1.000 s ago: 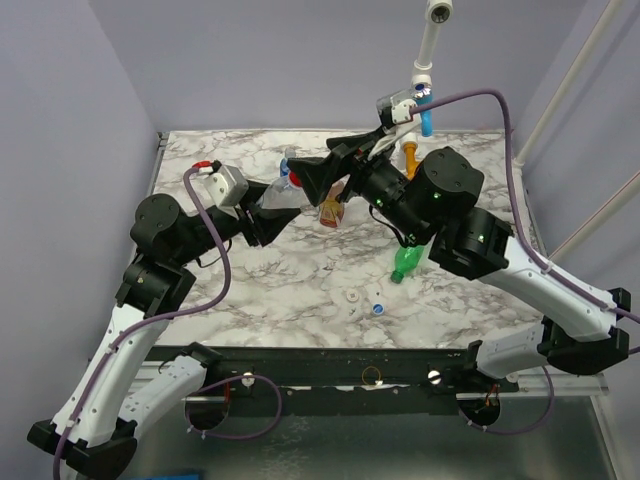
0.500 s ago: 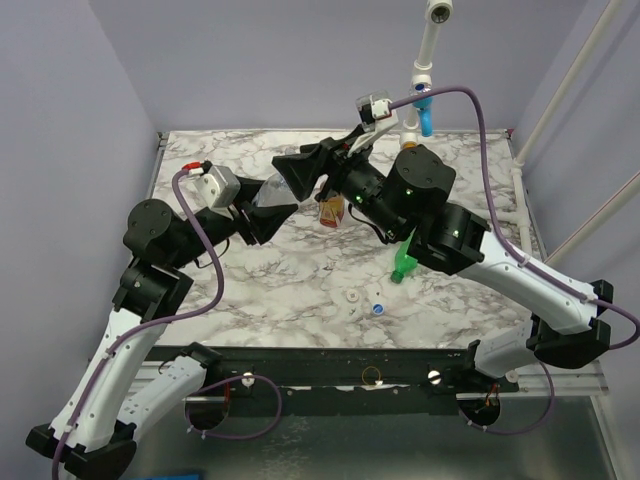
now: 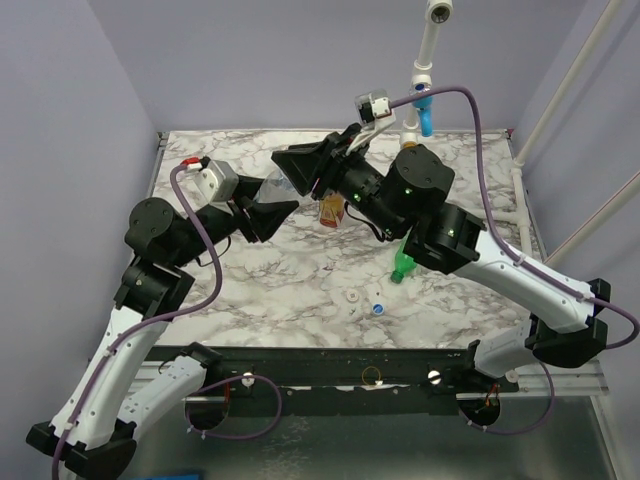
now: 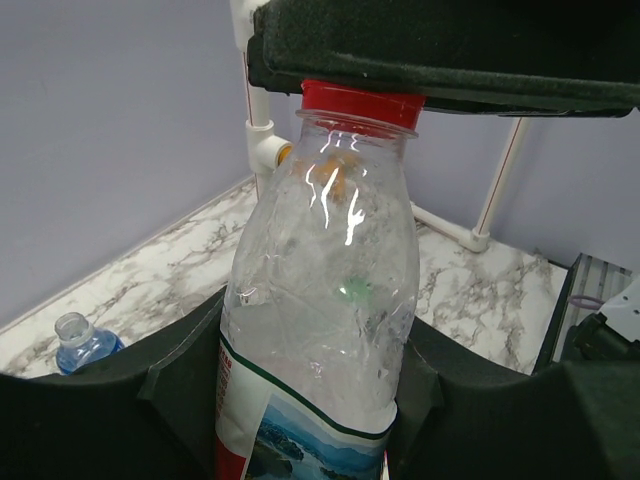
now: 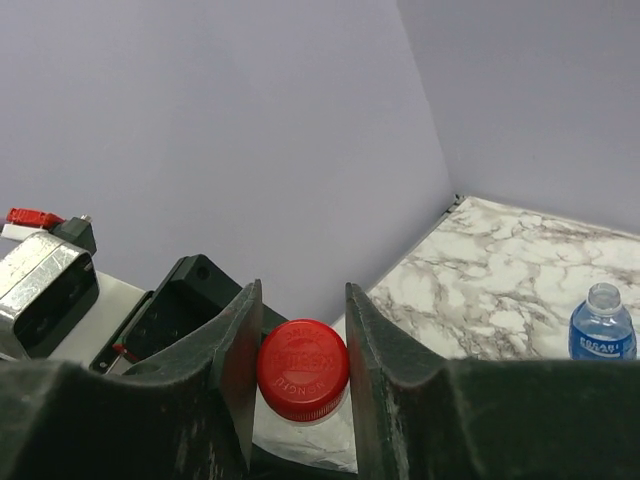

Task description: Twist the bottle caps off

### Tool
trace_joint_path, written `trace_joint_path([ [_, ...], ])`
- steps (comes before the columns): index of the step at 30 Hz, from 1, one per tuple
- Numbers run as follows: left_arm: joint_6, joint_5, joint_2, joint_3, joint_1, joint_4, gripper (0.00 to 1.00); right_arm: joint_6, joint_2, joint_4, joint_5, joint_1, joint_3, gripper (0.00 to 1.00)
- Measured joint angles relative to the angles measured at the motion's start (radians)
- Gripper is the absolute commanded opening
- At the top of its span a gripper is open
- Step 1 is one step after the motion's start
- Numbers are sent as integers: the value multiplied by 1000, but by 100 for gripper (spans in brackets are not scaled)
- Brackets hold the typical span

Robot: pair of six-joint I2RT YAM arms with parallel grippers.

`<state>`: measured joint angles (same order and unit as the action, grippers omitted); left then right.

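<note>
While your left tool (image 3: 275, 212) stays clamped around the labelled lower half of the clear bottle (image 4: 320, 290), holding it lifted off the bench (image 3: 250, 290), the change since a second ago is on the other arm. From the left wrist view the bottle stands upright between the dark fingers, its red and white label at the bottom and its red cap (image 4: 360, 100) at the top.

A second ago your right tool (image 3: 300, 170) sat further right with its jaws spread, and the cap showed red from above. Now the arm has swung left. The right wrist view shows both fingers pressed against the sides of the cap, so the tool is closed on it. From overhead the cap is hidden under the tool.

Behind the held bottle, a blue-labelled bottle (image 4: 80, 340) stands on the bench with its neck open.

Just right of the two tools, the amber bottle (image 3: 331, 212) stands where it stood before. Nearer you, a white cap (image 3: 352, 298) and a bluish cap (image 3: 379, 309) lie loose and close together, unmoved. Furthest right, the green bottle (image 3: 407, 262) lies on its side, partly under the right arm, also as before.
</note>
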<state>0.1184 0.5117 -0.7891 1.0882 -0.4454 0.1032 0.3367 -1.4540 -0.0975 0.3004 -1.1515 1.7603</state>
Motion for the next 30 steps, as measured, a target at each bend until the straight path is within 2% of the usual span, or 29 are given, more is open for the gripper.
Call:
trace_joint_path([
  [6,58,31,-15,31,0,-4,26,-71,31,108,-85,9,-60,1],
  [12,176,212,-39,117,0,-24,25,-163,85,166,-408,24,-58,1],
  [18,306,426,-43,163,-1,-72,20,-209,97,168,-703,28,-21,1],
  [19,314,440,-43,163,-1,-76,20,-214,100,167,-730,28,-21,6],
  [20,326,459,-44,163,-1,-80,20,-218,102,166,-748,28,-21,19],
  [21,333,469,-45,163,-1,-84,20,-222,103,164,-756,28,-22,24],
  [22,339,476,-46,163,-1,-87,20,-224,105,163,-755,27,-23,35],
  [23,342,477,-48,163,-1,-88,20,-224,107,162,-740,27,-25,54],
  [24,342,475,-50,163,-1,-88,20,-224,109,159,-713,26,-28,67],
  [25,339,467,-55,163,-1,-87,19,-220,111,156,-681,24,-29,76],
  [28,308,432,-64,156,0,-78,19,-217,109,144,-531,14,-32,99],
  [30,270,392,-65,143,0,-64,19,-213,100,110,-417,11,-19,100],
])
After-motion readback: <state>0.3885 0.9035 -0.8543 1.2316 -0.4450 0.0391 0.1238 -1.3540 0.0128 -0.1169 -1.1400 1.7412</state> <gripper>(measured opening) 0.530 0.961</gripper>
